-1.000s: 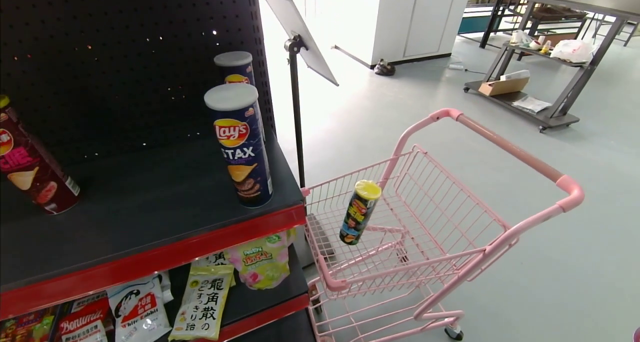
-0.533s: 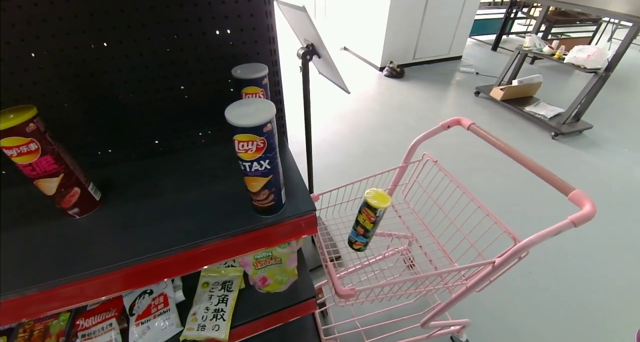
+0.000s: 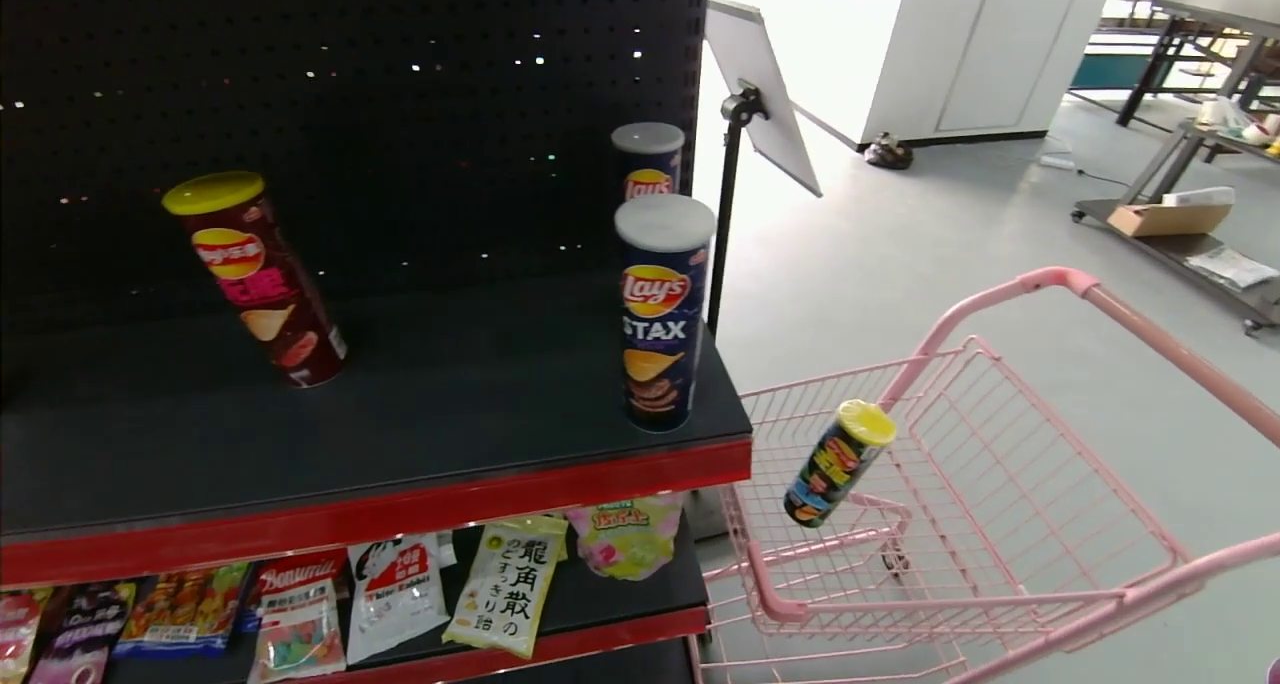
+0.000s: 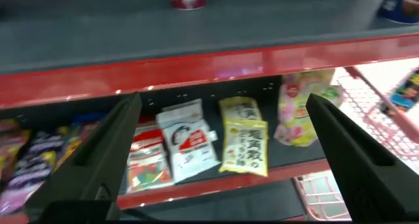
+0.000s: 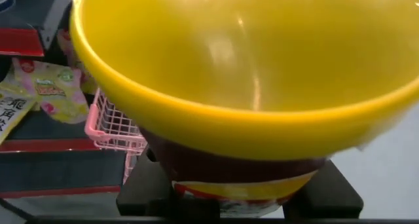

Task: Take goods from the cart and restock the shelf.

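Observation:
In the head view, a pink cart [image 3: 1010,484] stands right of the shelf [image 3: 400,504], and a black can with a yellow lid [image 3: 838,464] leans inside its basket. On the shelf's top board stand a dark red can [image 3: 258,279] at the left and two blue cans [image 3: 663,324] at the right end. My right gripper [image 5: 239,196] is shut on a dark red can with a yellow lid [image 5: 249,67], seen from close above. My left gripper [image 4: 222,99] is open and holds nothing, in front of the shelf's red edge [image 4: 196,63].
Snack bags [image 3: 400,589] lie along the lower shelf, also in the left wrist view as snack bags [image 4: 196,145]. A sign stand [image 3: 745,114] rises just behind the shelf's right end. Open grey floor lies beyond the cart, with a wheeled rack [image 3: 1190,224] far right.
The head camera has turned left, so the whole picture has shifted right. The cans and the cart keep their places relative to each other.

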Robot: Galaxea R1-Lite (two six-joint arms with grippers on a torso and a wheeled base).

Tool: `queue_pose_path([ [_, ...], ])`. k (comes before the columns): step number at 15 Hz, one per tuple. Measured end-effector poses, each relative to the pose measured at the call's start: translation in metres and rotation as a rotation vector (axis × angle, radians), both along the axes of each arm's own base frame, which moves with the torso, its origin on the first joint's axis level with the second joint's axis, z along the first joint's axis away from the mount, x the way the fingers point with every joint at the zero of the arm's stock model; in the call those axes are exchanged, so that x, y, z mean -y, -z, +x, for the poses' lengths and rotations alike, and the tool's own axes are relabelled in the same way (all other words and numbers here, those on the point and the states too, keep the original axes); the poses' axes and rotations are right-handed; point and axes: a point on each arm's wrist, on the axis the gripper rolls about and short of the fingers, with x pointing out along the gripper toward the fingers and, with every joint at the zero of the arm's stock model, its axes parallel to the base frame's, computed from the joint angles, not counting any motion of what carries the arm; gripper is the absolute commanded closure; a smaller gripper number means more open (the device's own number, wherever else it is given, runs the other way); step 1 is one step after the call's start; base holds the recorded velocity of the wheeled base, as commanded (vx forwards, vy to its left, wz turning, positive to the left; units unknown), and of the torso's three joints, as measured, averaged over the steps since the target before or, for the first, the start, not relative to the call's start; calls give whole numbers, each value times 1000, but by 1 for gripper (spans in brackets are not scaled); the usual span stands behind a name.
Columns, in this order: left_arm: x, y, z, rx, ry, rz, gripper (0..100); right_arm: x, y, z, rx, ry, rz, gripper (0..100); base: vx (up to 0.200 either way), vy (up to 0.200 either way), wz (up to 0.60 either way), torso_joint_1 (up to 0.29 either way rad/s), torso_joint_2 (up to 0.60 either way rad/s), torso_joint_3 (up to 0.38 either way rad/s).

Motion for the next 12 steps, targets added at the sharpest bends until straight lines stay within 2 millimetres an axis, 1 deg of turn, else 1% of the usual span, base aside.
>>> queue_pose_path([
  [5, 0, 0, 0, 0, 0, 0, 0, 0, 6, -2, 1, 0, 24, 100, 0, 0, 0, 0, 0, 0],
  [9, 0, 0, 0, 1, 0, 1, 0, 2, 8, -10, 45, -31, 92, 100, 0, 200, 0, -1, 5, 2],
  [12, 0, 0, 0, 0, 1, 0, 0, 3, 15, -16, 59, -63, 97, 100, 0, 200, 0, 2, 4, -1],
])
